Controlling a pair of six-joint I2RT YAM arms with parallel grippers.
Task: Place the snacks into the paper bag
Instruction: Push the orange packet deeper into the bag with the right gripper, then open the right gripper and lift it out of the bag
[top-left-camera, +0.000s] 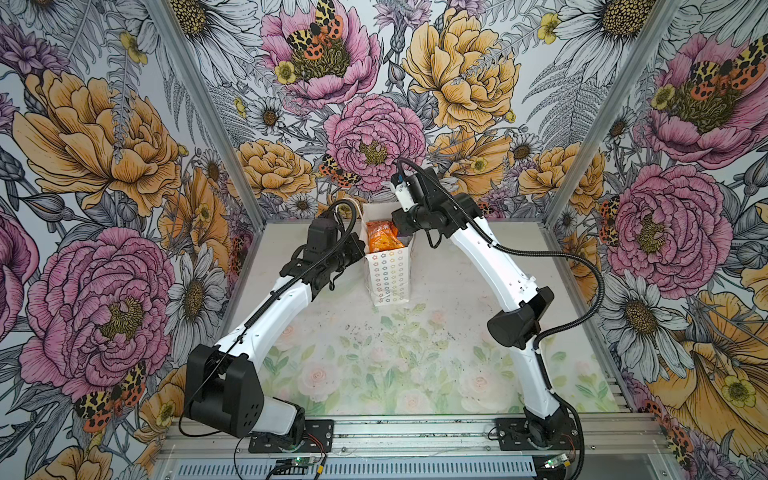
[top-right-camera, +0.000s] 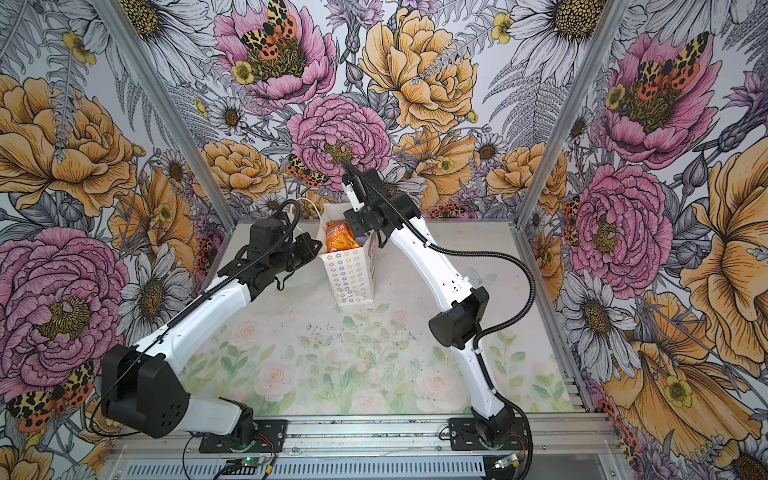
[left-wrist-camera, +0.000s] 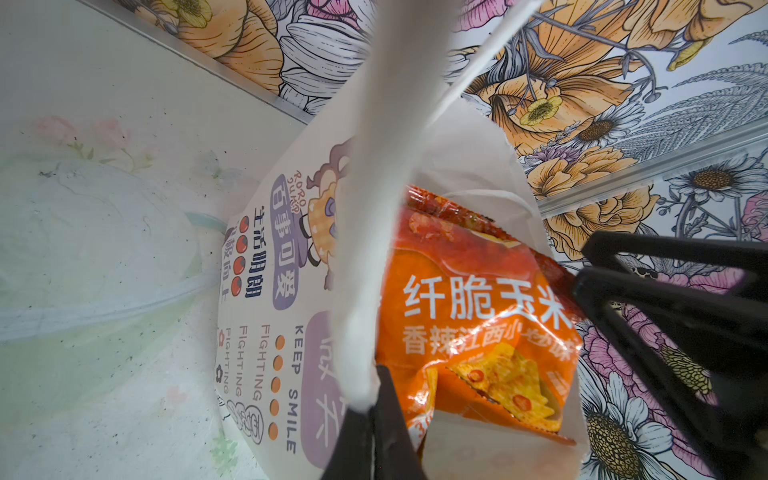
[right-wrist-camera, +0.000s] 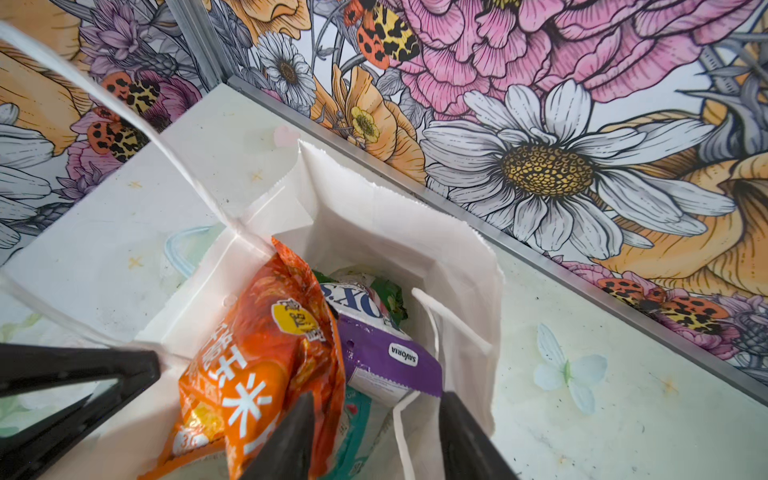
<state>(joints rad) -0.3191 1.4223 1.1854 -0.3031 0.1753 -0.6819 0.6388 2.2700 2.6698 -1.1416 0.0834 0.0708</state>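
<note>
The white paper bag (top-left-camera: 388, 274) (top-right-camera: 351, 276) stands upright at the back middle of the table. An orange snack packet (top-left-camera: 380, 241) (top-right-camera: 338, 239) (left-wrist-camera: 469, 299) (right-wrist-camera: 257, 365) sticks up out of its mouth. In the right wrist view a purple packet (right-wrist-camera: 386, 353), a green one (right-wrist-camera: 388, 297) and a teal one (right-wrist-camera: 357, 419) lie deeper inside. My left gripper (left-wrist-camera: 376, 374) (top-left-camera: 359, 245) is shut on the bag's white handle (left-wrist-camera: 386, 166) at the bag's left rim. My right gripper (right-wrist-camera: 376, 399) (top-left-camera: 401, 232) hangs open over the bag's mouth, with nothing between its fingers.
The flowered back wall (top-left-camera: 374, 137) and its metal base rail (right-wrist-camera: 540, 257) run close behind the bag. Metal corner posts (top-left-camera: 199, 104) stand at both back corners. The bag's second handle (right-wrist-camera: 432, 324) droops into the bag beside my right gripper.
</note>
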